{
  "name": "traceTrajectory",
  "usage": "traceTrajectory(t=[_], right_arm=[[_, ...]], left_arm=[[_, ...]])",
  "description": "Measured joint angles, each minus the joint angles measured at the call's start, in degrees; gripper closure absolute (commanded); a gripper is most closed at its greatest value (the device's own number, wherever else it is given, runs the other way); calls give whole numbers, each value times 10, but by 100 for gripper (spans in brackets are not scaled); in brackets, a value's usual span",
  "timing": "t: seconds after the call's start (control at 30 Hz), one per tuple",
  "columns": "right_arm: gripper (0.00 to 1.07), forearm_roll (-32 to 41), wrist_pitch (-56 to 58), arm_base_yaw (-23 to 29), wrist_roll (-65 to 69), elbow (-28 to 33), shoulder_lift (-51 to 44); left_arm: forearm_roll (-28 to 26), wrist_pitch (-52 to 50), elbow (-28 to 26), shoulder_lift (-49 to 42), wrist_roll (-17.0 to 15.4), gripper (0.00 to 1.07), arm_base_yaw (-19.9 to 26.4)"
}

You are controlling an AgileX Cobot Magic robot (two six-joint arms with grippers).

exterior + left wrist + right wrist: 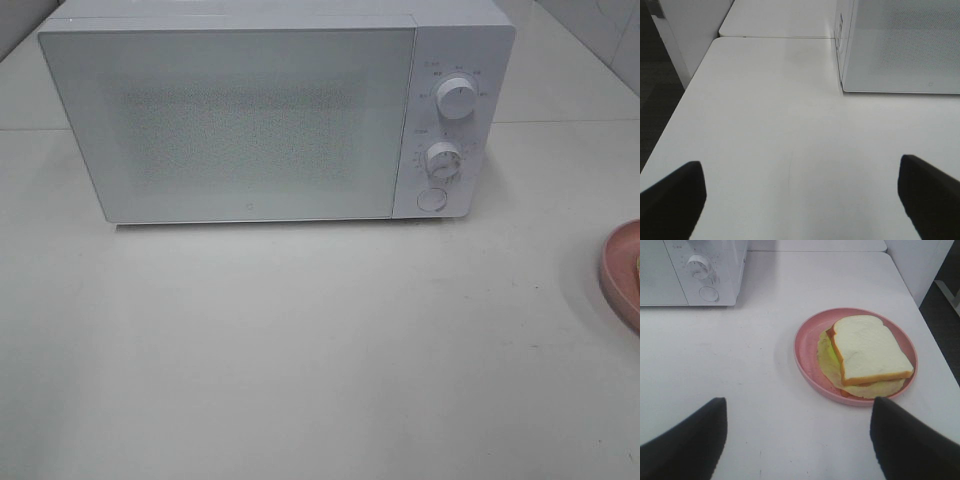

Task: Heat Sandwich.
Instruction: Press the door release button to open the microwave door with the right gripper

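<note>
Hovering over the white desk [765, 125], the left gripper [800, 167] has its jaws wide apart and holds nothing. White boxy microwave [270, 120] stands at the desk's back, door shut. Right gripper [799, 405] is also spread apart and empty, near the round pink plate [805, 347]. White-bread sandwich with green leafy filling [867, 350] lies on that plate, right of the microwave.
</note>
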Motion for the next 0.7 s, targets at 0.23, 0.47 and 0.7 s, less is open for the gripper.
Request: traceTrajectory(t=[0.23,0.47,0.7], right_arm=[[31,0,0,0,0,0,0],[31,0,0,0,0,0,0],[31,0,-2,0,0,-16,0]], left_arm=[[0,0,0,0,0,9,0],[0,0,0,0,0,9,0],[0,0,0,0,0,9,0]])
